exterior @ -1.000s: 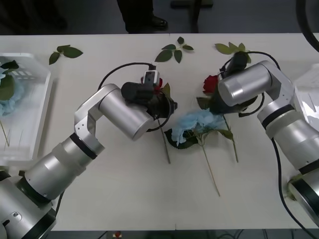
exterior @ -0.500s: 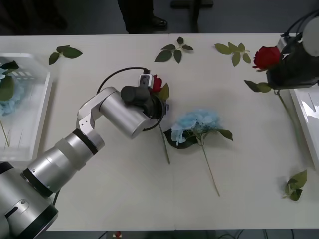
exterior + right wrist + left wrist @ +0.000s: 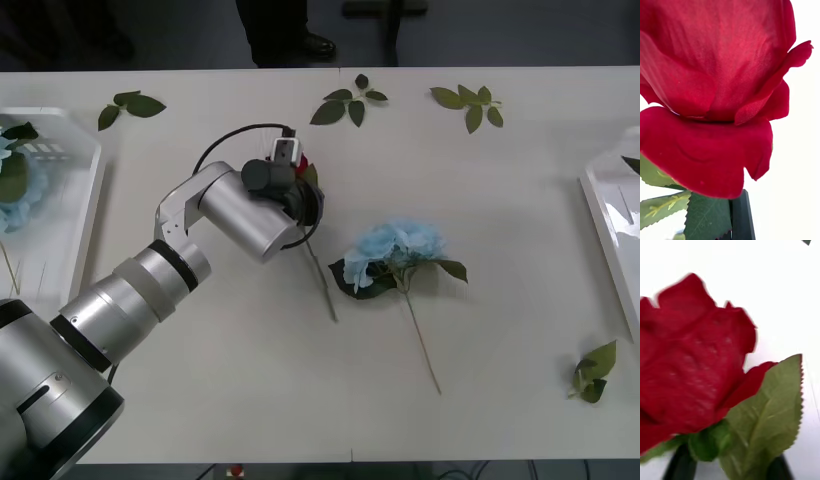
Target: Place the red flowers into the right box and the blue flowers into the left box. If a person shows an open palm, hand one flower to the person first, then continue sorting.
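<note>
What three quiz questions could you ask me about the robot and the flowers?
1. True or false: the blue flower in the middle of the table lies inside the right box.
2. Which thing is the left end effector at? A. a red rose B. a blue flower C. a loose leaf sprig
3. Fill in the blank: the left box already holds a ___ flower.

Key
1. False, it lies on the bare table.
2. A, the red rose.
3. blue
</note>
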You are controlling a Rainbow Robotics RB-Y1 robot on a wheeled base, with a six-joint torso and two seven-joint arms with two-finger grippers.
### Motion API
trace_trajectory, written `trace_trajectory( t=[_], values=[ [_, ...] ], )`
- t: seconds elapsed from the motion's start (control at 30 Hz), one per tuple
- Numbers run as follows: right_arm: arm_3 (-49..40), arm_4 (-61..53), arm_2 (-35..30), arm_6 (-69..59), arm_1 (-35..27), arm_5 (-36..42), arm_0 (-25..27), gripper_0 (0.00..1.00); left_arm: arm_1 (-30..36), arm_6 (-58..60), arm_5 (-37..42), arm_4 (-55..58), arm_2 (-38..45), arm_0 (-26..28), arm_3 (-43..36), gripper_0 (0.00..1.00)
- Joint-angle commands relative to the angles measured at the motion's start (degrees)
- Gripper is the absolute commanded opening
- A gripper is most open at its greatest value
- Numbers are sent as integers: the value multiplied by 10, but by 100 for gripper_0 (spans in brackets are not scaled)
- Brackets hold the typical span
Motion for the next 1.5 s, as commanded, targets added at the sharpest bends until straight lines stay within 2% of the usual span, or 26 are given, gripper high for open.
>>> trace_trajectory(
  t=[0.03,0.23,0.33,0.5,0.73,0.9,0.93,0.97,1.0,1.03,1.07,1.13,1.2,1.33,1.5],
  values=[
    [40,5,1,56,-26,-50,3,0,1,-6,-4,5,3,2,-2,0],
    [137,-1,1,93,-29,-155,6,0,12,-2,-1,26,6,4,-28,0],
    [161,-3,1,95,-29,-178,8,0,21,-2,24,29,17,10,-60,0],
    [187,-7,1,100,-29,-235,25,0,49,-6,113,33,49,39,-165,0],
    [228,-11,14,100,-28,-290,28,0,88,-20,190,56,92,82,-297,0],
    [238,-17,18,103,-28,-300,28,1,116,-104,258,99,163,118,-381,0],
    [238,-17,19,104,-29,-300,28,7,121,-134,274,119,183,126,-397,0],
    [238,-21,19,105,-28,-300,28,21,124,-158,287,134,199,131,-408,0],
    [237,-22,19,105,-28,-300,28,41,127,-184,298,149,216,137,-417,0],
    [237,-27,19,108,-29,-300,28,70,128,-228,319,180,248,146,-433,0],
    [237,-30,19,110,-28,-300,28,82,128,-255,332,200,268,150,-443,0],
    [236,-35,19,115,-28,-297,28,96,125,-301,349,234,302,157,-458,0],
    [226,-41,19,118,-29,-279,27,100,117,-345,357,275,340,164,-472,0],
    [174,-52,10,119,-29,-211,27,100,95,-429,353,365,405,166,-477,0],
    [87,-117,-5,122,-29,-104,28,100,66,-514,300,509,458,166,-472,0]
  ],
)
